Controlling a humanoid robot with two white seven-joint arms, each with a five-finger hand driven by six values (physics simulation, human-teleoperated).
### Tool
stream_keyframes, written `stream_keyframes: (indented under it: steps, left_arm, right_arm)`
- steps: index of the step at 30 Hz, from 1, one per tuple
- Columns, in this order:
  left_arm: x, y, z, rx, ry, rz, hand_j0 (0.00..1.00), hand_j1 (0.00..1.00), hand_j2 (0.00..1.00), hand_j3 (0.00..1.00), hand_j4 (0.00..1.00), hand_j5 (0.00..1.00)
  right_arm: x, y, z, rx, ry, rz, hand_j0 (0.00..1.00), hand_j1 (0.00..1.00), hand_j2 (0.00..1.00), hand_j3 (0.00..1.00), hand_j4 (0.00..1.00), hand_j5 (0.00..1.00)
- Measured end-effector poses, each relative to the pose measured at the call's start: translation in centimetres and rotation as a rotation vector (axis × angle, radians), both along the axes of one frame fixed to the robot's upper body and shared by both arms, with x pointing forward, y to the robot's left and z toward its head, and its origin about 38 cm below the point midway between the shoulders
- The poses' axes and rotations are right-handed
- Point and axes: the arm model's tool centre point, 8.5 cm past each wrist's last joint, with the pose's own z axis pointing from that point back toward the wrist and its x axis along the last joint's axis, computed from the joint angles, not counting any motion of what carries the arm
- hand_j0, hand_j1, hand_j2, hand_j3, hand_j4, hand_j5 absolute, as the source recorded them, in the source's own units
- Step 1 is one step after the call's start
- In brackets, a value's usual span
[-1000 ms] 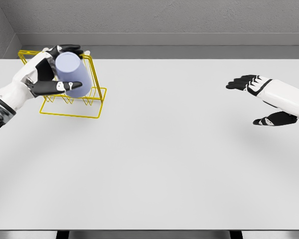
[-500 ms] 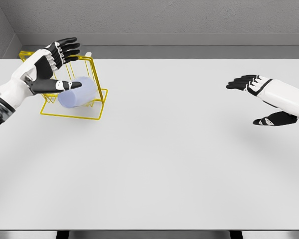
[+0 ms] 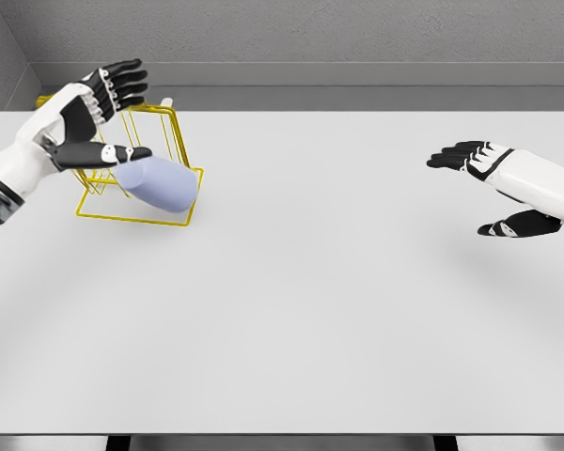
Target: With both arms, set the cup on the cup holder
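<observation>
Lying on its side across the base of the yellow wire cup holder point(image 3: 136, 193), the pale lavender cup point(image 3: 158, 182) sits at about ten o'clock on the white table point(image 3: 301, 282), its body slanting toward the holder's front right corner. The left hand point(image 3: 89, 117) hovers just above and to the nine o'clock side of it, fingers spread wide and thumb stretched out over the cup's upper end, gripping nothing. Over at three o'clock the right hand point(image 3: 493, 183) floats well apart from everything, fingers loosely extended and empty. Judging by this, the cup is released onto the holder, but the main work does not look done; whether it counts as properly seated on a peg is doubtful, since it appears tipped over rather than hung.
</observation>
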Motion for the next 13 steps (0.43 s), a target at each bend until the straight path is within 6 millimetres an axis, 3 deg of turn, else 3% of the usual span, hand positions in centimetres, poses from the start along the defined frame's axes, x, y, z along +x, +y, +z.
stream_keyframes:
  steps: [8, 13]
  left_arm:
    - [-0.6, 2.6, 1.4, 0.053, -0.030, 0.033, 1.00, 1.00, 1.00, 1.00, 1.00, 1.00]
    - [-2.9, 4.9, -1.1, 0.082, -0.014, 0.045, 1.00, 1.00, 1.00, 1.00, 1.00, 1.00]
  right_arm:
    - [0.0, 0.0, 0.0, 0.000, 0.000, 0.000, 1.00, 1.00, 1.00, 1.00, 1.00, 1.00]
    - [0.0, 0.0, 0.0, 0.000, 0.000, 0.000, 1.00, 1.00, 1.00, 1.00, 1.00, 1.00]
